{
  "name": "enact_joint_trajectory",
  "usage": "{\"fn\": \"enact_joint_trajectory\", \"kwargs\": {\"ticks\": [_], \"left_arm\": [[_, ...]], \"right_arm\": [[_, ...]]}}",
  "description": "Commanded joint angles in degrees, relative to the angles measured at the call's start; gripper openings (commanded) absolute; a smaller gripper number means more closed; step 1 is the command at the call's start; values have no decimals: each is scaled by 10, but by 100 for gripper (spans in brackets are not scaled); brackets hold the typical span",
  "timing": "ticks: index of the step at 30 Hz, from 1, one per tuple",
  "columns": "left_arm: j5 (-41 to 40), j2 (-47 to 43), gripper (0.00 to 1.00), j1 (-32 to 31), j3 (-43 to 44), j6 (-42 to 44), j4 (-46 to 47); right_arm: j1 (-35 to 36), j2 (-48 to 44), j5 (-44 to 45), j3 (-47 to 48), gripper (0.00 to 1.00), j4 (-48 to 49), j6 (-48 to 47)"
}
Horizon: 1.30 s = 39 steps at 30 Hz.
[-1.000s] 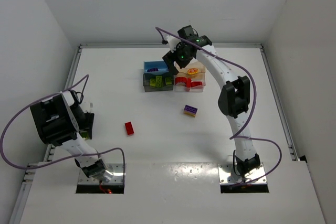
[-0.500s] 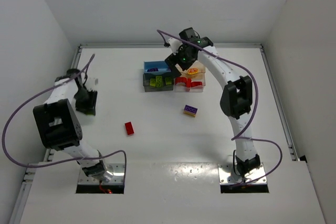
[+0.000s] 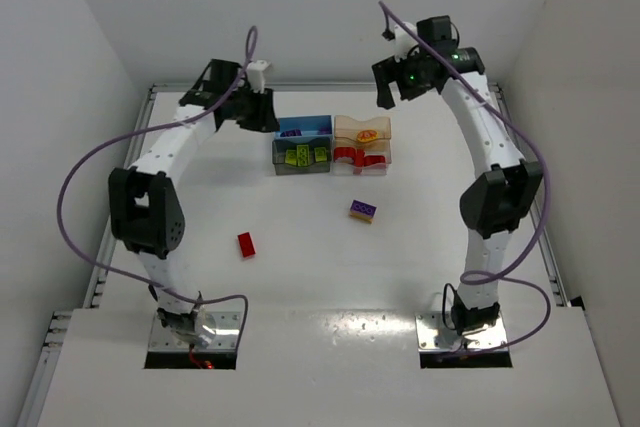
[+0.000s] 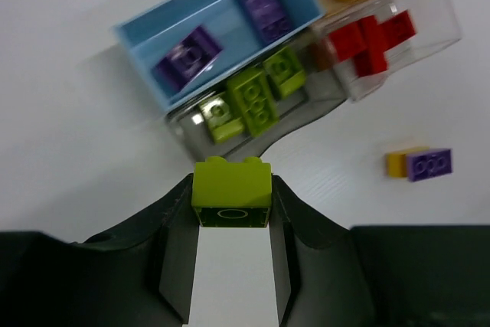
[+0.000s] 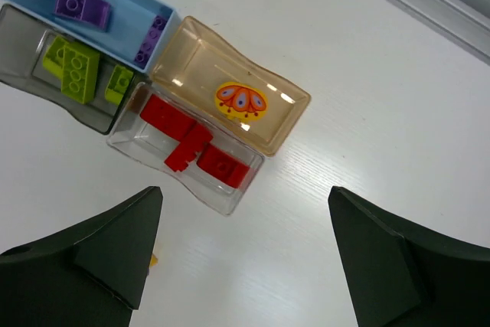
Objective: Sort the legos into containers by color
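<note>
Four bins sit joined in a two-by-two block toward the far side of the bench [image 3: 300, 277]. The blue bin [image 4: 222, 13] holds two purple bricks, one [image 4: 187, 55] lying askew and one [image 4: 262, 5] against the right end wall. The dark grey bin [image 5: 19, 40] holds three lime green bricks [image 4: 253, 97], close together. The peach bin [image 5: 191, 59] holds a single yellow-orange piece [image 5: 241, 101] with a printed pattern on top. The clear bin [image 5: 145, 147] holds red bricks [image 5: 187, 147]; they look like three, but they overlap, so the count is not certain. Two items lie loose on the bench, well apart from the block: one red brick [image 3: 246, 244] on its own, and one clump [image 3: 363, 211] made of a purple brick stuck to a yellow one. The left claw [image 4: 232, 197] is clenched around one lime green brick [image 4: 232, 189], studs pointing away from the camera, pinched between both fingers; in the top view it hangs just to the left of the blue bin. The right claw [image 5: 245, 258] is released, its two fingers spread wide with nothing between them, raised over the bench to the right of the block.
</note>
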Motion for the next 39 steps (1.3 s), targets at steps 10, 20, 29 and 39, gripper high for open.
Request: {"fn": "enact_joint_trajectory", "kwargs": {"ticks": [10,20,29,39], "left_arm": [[3,156,23,-104,111,-79,63],[-32,187,63,-114,106,-66,57],[-52,157,80,-107,122,-69,67],[-209,-140,87,42,-49,-182,161]], "right_arm": [[-31,-100,-9,-50,90,2,32],[-37,-90,-14,-56,91,2,27],[-37,-85,-82,-56,91,-15,-1],[147,-90,-161,-195,84,-12,-26]]}}
